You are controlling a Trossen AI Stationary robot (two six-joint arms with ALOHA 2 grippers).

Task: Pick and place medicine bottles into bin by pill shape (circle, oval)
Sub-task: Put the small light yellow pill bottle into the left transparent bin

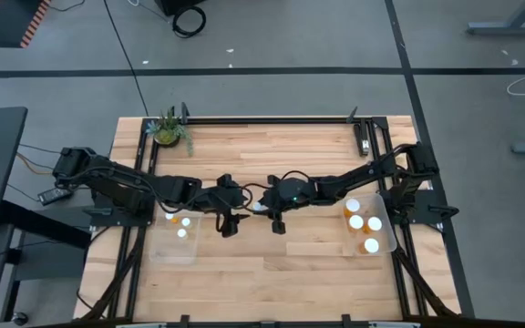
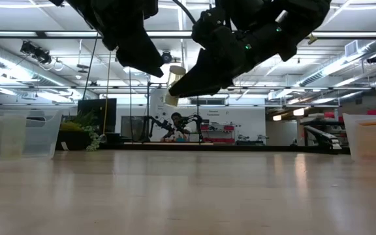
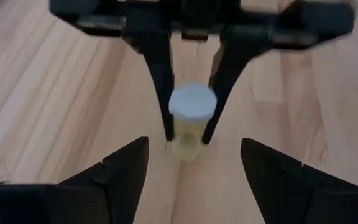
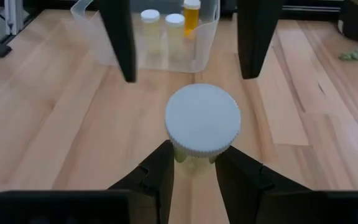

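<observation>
Bottle (image 4: 202,127) is hanging tilted, pinched in my right gripper (image 4: 194,163); my left gripper (image 3: 194,163), spread wide, is facing it from nine o'clock.

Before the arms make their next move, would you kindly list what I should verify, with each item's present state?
1. Right gripper shut on the bottle: ok.
2. Left gripper open and facing the bottle: ok.
3. Bottle lifted clear of the table: ok.
4. Pill shape inside the bottle readable, to choose left bin or right bin: cannot tell.
</observation>
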